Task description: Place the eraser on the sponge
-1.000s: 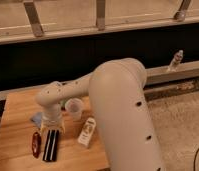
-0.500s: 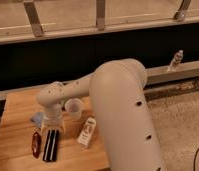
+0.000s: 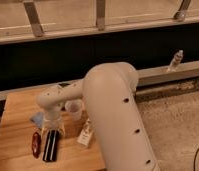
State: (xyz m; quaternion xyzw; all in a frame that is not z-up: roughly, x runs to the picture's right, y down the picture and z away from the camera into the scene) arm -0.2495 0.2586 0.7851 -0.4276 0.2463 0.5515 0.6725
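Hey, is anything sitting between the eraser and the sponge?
Nothing visible does. The gripper is over the far end of the eraser, and the sponge lies just beyond, toward image-left. The dark red object lies beside the eraser, not between them.

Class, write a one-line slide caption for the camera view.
Gripper poised over the far end of the eraser on a wooden table; sponge just behind, beside a white cup.
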